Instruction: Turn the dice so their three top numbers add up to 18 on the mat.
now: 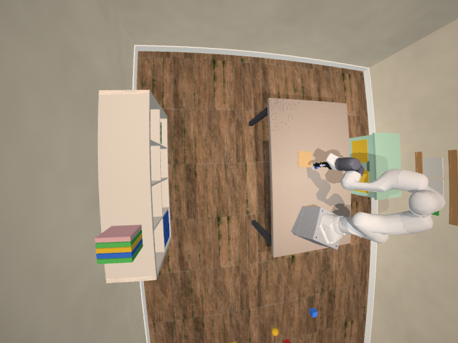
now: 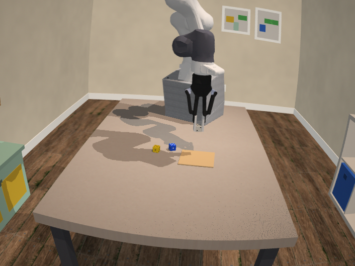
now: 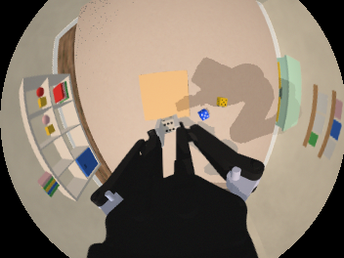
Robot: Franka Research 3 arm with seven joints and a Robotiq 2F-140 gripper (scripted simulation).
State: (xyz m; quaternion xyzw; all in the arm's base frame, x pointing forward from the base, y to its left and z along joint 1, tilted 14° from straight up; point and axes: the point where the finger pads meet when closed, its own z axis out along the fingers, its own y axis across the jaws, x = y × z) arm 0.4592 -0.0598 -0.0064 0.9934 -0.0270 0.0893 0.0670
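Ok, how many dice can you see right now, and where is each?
3. The white die is in the gripper, above the table. The yellow die and blue die sit on the table beside the mat, none on it.

We see even, bright light; the arm's layered, sharp shadows fall across the bench (image 2: 166, 212). The wrist view is fisheye-warped and soft.

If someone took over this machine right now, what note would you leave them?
Gripper: shut on the white die, held in the air above the table, near the mat's far edge.
Mat: flat on the table, no dice on it.
Yellow die and blue die: on the table beside the mat, off it.
Done: white die picked up.
Left: set all three dice on the mat with tops adding to 18, then let go.
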